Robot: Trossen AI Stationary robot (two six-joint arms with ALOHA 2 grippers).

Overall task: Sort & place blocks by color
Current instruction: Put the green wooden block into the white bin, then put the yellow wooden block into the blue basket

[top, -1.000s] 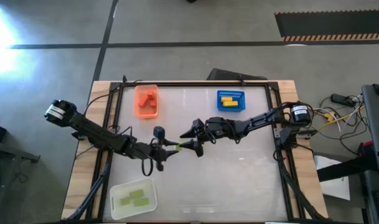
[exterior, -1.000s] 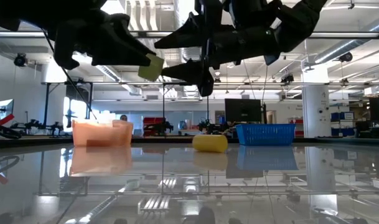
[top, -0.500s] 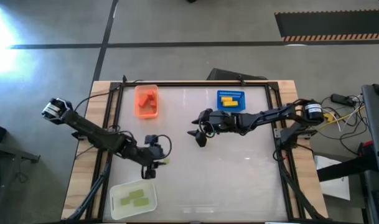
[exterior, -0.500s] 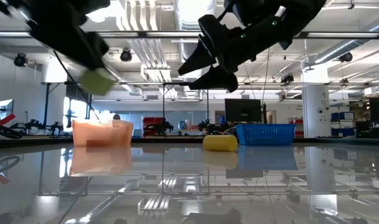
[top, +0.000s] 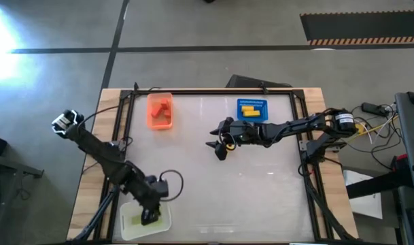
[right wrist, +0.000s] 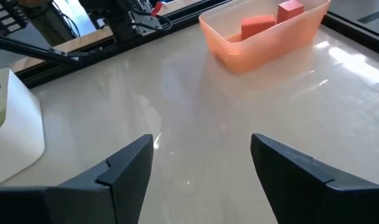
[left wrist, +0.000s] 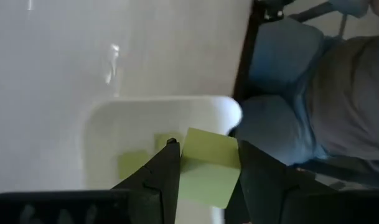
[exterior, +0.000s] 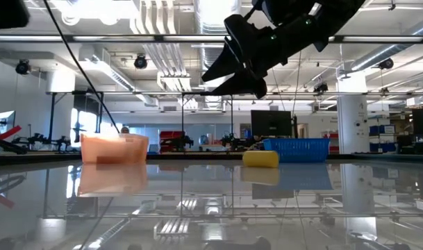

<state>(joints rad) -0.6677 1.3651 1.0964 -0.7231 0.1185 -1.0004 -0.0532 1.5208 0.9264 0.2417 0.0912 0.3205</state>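
fingers, left: clenched on a light green block (left wrist: 205, 167); the left gripper (top: 149, 215) hangs over the white tray (top: 128, 224).
fingers, right: spread wide with nothing between them; the right gripper (top: 219, 146) hovers well away from the white tray, toward the blue tray (top: 252, 119).
landmark: white tray at the near left corner of the table (top: 261, 204); every place below is given from it.
nearest: three green pieces (top: 133, 219) already lie inside the white tray, right under the held block.
middle distance: a yellow block (exterior: 260, 158) lies loose on the table, well beyond the white tray, under the right gripper and just short of the blue tray.
farthest: orange tray (top: 160, 121) with red blocks (right wrist: 259, 27) straight across from the white tray; blue tray with yellow pieces (top: 250, 109) diagonally across from it.
just changed: a second ago both grippers met mid-table around the green block; since then the left arm has swung it back over the white tray, and the right gripper has drawn back toward the blue tray.
meaning for the task: the handover looks finished; the green block seems one release away from its own colour's tray, and the loose yellow block appears the likely next pick for the right arm.
writing, brands: none readable on trays, blocks or arms.
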